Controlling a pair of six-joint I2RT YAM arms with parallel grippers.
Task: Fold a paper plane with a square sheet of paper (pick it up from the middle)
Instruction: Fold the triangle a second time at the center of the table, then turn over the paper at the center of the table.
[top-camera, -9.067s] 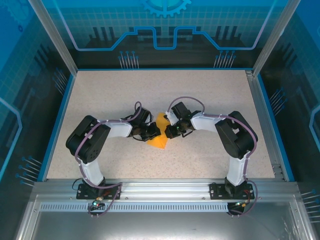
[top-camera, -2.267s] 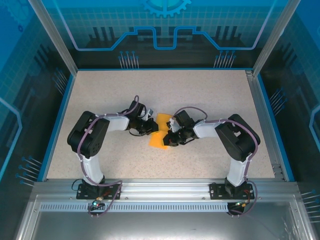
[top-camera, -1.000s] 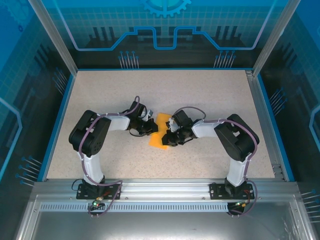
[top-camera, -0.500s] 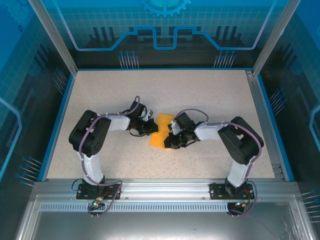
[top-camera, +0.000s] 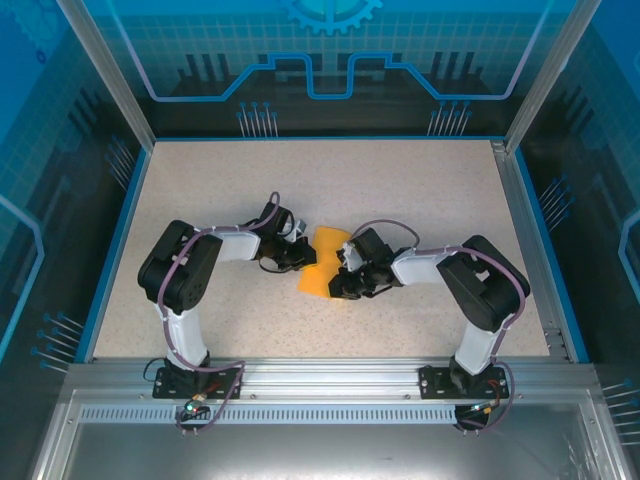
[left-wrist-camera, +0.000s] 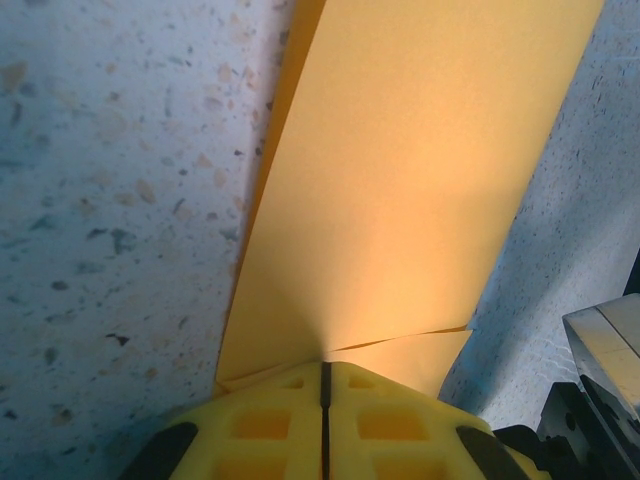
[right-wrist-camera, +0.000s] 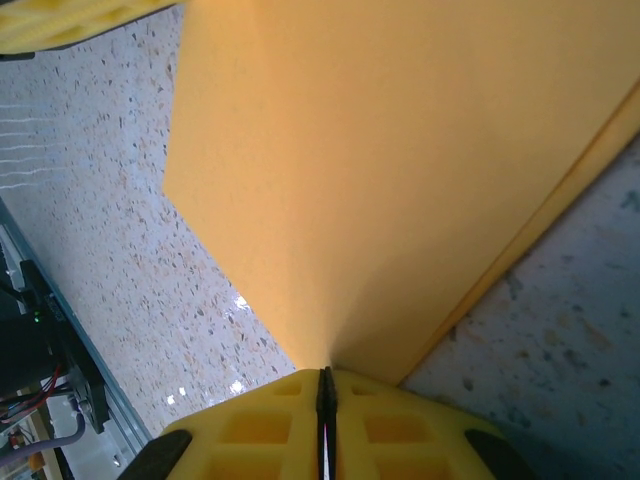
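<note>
The orange-yellow sheet of paper (top-camera: 321, 268) lies folded at the table's middle, between both arms. My left gripper (top-camera: 303, 256) is shut on its left edge. In the left wrist view the yellow fingertips (left-wrist-camera: 325, 366) meet on the paper (left-wrist-camera: 400, 180), where a second layer's edge shows beside them. My right gripper (top-camera: 342, 285) is slightly open at the paper's near right edge. The sheet (right-wrist-camera: 380, 170) rises a little off the table there with a doubled edge along its right side.
The speckled table (top-camera: 420, 190) has free room behind and to both sides. Blue rails (top-camera: 120, 240) and glass walls border it. A metal rail (top-camera: 320, 375) runs along the near edge. A left finger (right-wrist-camera: 80, 20) shows in the right wrist view.
The right arm's elbow has swung a little to the right and nearer, with its gripper still on the paper. The left arm and the paper have hardly moved.
</note>
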